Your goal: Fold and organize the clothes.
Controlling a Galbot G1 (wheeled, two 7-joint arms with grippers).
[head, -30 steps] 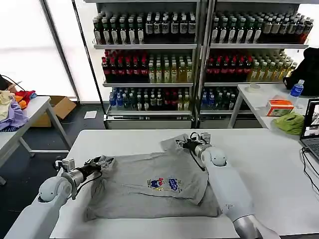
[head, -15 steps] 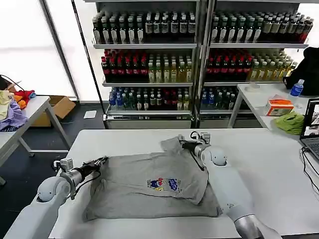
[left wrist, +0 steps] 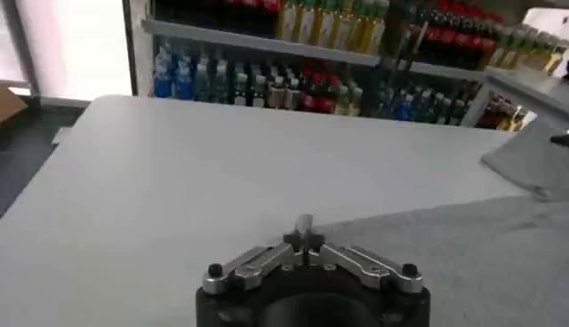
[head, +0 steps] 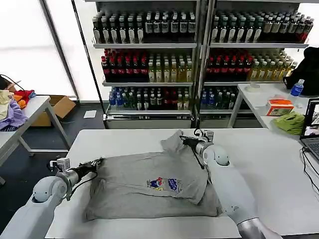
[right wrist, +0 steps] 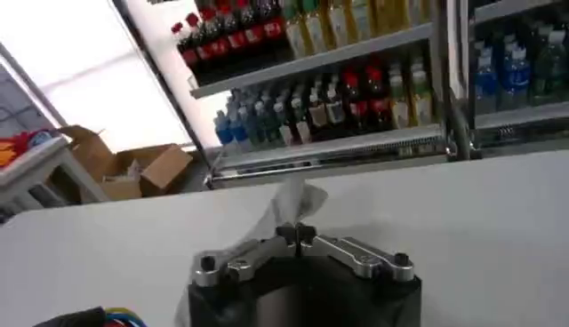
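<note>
A light grey short-sleeved shirt [head: 139,174] with a small multicoloured chest print [head: 164,183] lies spread on the white table [head: 124,142]. My left gripper [head: 96,163] is at the shirt's left edge, shut on a thin bit of its cloth. The left wrist view shows that gripper [left wrist: 304,235] with the shirt [left wrist: 462,258] stretching away over the table. My right gripper [head: 186,141] is at the shirt's far end, shut on a raised fold. In the right wrist view a tuft of grey cloth [right wrist: 293,200] sticks out past the closed right gripper [right wrist: 296,234].
A lilac, red and orange cloth heap [head: 12,109] lies on the side table at left. The right-hand table holds a lime-green cloth [head: 290,122], an orange box [head: 279,107], a water bottle [head: 297,88] and a laptop [head: 312,130]. Bottle shelves [head: 199,64] stand behind.
My left gripper has moved leftward with the shirt's edge, drawing the cloth flatter. My right gripper has risen slightly, still holding its fold.
</note>
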